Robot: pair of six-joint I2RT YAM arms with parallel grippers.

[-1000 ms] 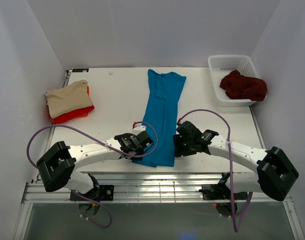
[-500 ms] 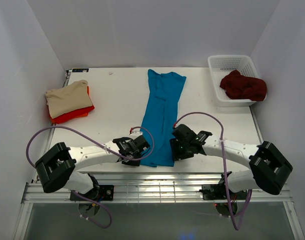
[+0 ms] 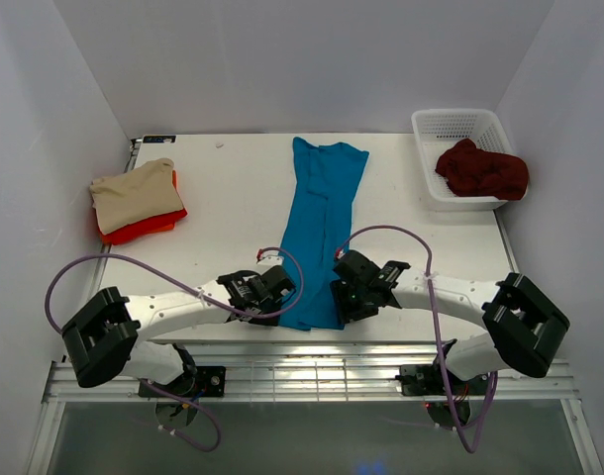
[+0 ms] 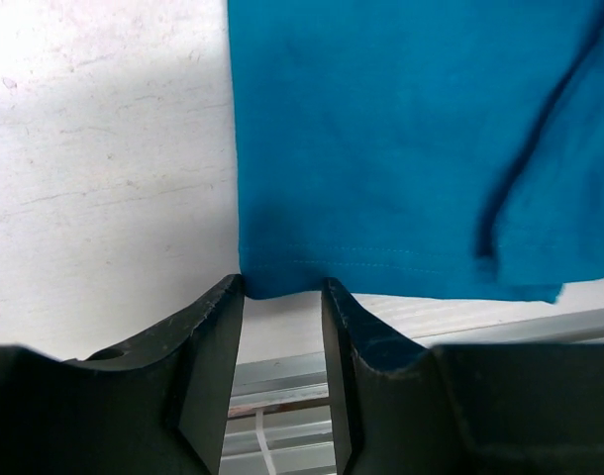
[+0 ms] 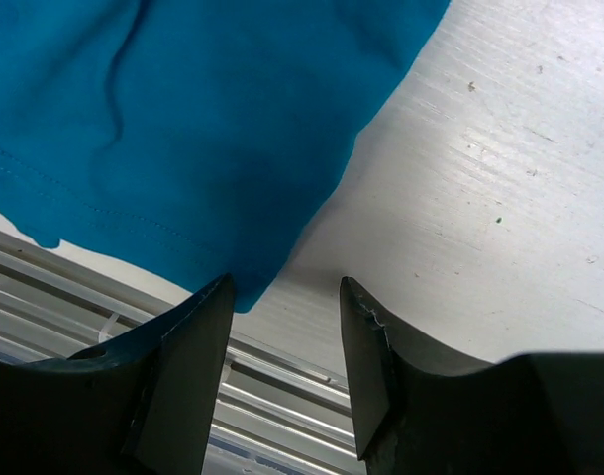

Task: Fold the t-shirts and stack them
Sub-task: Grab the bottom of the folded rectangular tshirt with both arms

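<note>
Teal shirt (image 3: 322, 223) lies in a long strip, with both arms' jaws at its near hem.

The teal shirt lies along the middle of the surface (image 3: 233, 198), folded lengthwise into a narrow band, with its collar at the far end and its hem at the near edge. The left jaws sit low at the hem's left corner and stand partly apart. The corner lies just at the mouth of the gap and the cloth is not clamped. The right jaws sit at the hem's right corner, also partly apart, with the cloth's tip just beside one fingertip and bare surface showing in the gap. Neither holds anything. At the left of the surface the beige shirt (image 3: 134, 193) lies folded on top of the folded red shirt (image 3: 149, 230). The maroon shirt (image 3: 482, 170) lies bunched in the basket (image 3: 451, 122) at the far right corner.
</note>
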